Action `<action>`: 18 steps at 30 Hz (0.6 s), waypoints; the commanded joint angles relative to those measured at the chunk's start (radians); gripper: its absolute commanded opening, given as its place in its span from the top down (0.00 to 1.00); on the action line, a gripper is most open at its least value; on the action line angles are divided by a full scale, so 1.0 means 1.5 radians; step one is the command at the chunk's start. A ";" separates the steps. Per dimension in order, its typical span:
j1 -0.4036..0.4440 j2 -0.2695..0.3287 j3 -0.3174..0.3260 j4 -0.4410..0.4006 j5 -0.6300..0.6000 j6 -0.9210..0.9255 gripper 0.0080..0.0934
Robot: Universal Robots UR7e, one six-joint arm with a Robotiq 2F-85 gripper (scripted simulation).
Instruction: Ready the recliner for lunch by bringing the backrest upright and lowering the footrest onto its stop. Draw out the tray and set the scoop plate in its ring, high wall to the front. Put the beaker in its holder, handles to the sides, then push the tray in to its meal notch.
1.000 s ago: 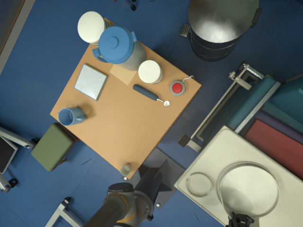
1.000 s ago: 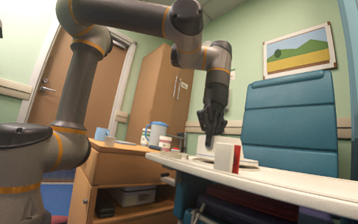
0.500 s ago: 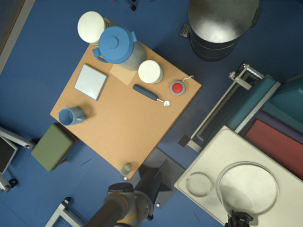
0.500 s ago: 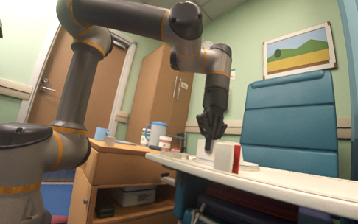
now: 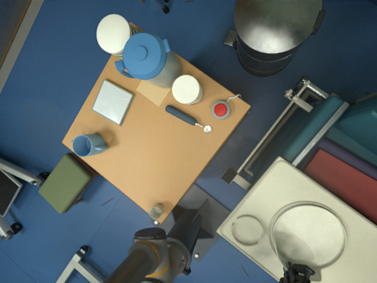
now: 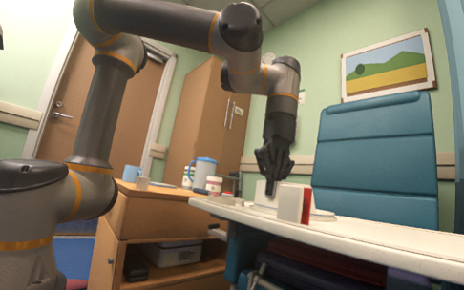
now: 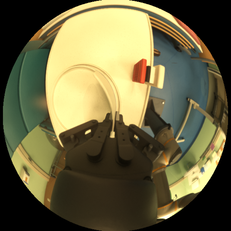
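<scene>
The white scoop plate [image 5: 308, 234] [image 7: 86, 92] lies in the large ring on the cream tray [image 5: 301, 225]. My gripper [image 7: 113, 120] [image 6: 271, 183] [image 5: 297, 271] is closed on the plate's high wall, and the wrist camera shows the thin white wall pinched between the fingers. The high wall is on the tray's front side. The small round holder [image 5: 247, 230] on the tray is empty. The blue two-handled beaker [image 5: 88, 145] stands upright on the wooden table [image 5: 155, 128]. The recliner's teal backrest [image 6: 374, 157] stands upright.
The tray's front edge [image 6: 334, 233] runs close under my wrist. The table also carries a blue-lidded jug [image 5: 149, 59], two white tubs [image 5: 186, 89], a spoon [image 5: 185, 118], a red button [image 5: 221, 109] and a flat square pad [image 5: 112, 101]. A metal bin [image 5: 272, 33] stands beyond.
</scene>
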 commanded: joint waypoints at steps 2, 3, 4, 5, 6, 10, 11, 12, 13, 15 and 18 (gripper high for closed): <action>0.000 0.000 0.000 0.000 0.000 0.000 0.94; 0.000 0.000 0.000 0.000 0.000 0.000 0.92; 0.000 0.000 0.000 0.000 0.000 0.000 0.89; 0.000 0.000 0.000 0.000 0.000 0.000 0.87; 0.000 0.000 0.000 0.000 0.000 0.000 0.85; 0.000 0.000 0.000 0.000 0.000 0.000 0.75; 0.000 0.000 0.000 0.000 0.000 0.000 0.73; 0.000 0.000 0.000 0.000 0.000 0.000 0.71; 0.000 0.000 0.000 0.000 0.000 0.000 0.68; 0.000 0.000 0.000 0.000 0.000 0.000 0.64; 0.000 0.000 0.000 0.000 0.000 0.000 0.57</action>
